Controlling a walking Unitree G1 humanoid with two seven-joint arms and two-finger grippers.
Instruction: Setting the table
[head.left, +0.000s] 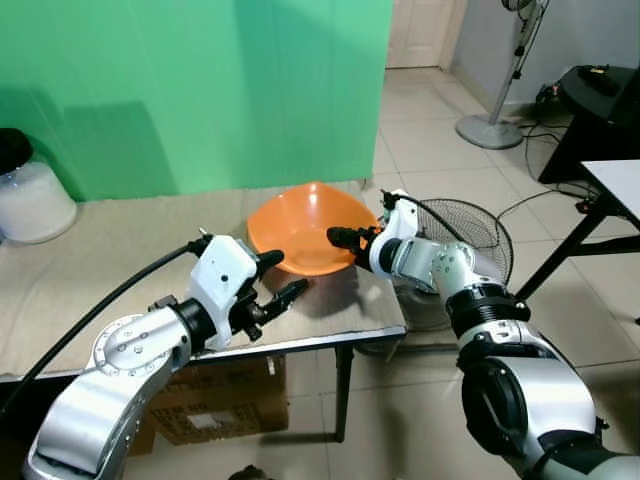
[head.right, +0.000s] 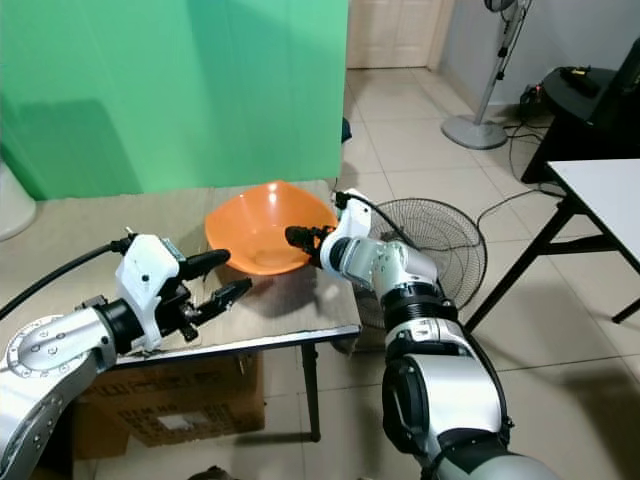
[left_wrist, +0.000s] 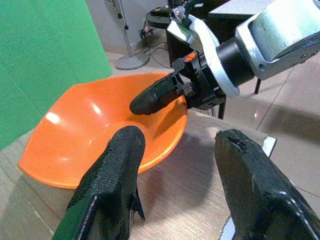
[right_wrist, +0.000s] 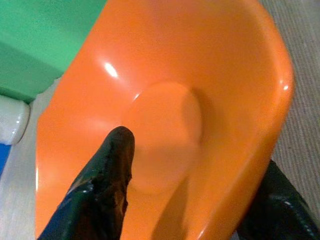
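**A:** So where did your orange bowl (head.left: 300, 228) end up? You had it near the right back corner of the tabletop (head.left: 90, 270), tipped up a bit on its right side, green backdrop (head.left: 200, 80) behind it.

**B:** And the right tool?

**A:** Your right tool (head.left: 345, 243) was pinching the bowl's rim on the right side. From the right wrist view you could see one black finger (right_wrist: 107, 170) lying inside the bowl and the other finger under the outer wall, so it was clamped on the rim, not loose.

**B:** Left one doing anything?

**A:** Not holding anything. Your left tool (head.left: 280, 277) sat just in front of the bowl over the tabletop, fingers spread wide, pointing toward the bowl's front edge. In the left wrist view the two fingers (left_wrist: 107, 190) framed the bowl with a clear gap between them, and I couldn't see them touching it.

**B:** Other stuff around?

**A:** A white jar with a black lid (head.left: 30, 195) at the far left of the tabletop, a cardboard box (head.left: 215, 405) underneath, a fan grille (head.left: 465, 235) on the floor just right of the tabletop, and a standing fan (head.left: 500, 100) further back.
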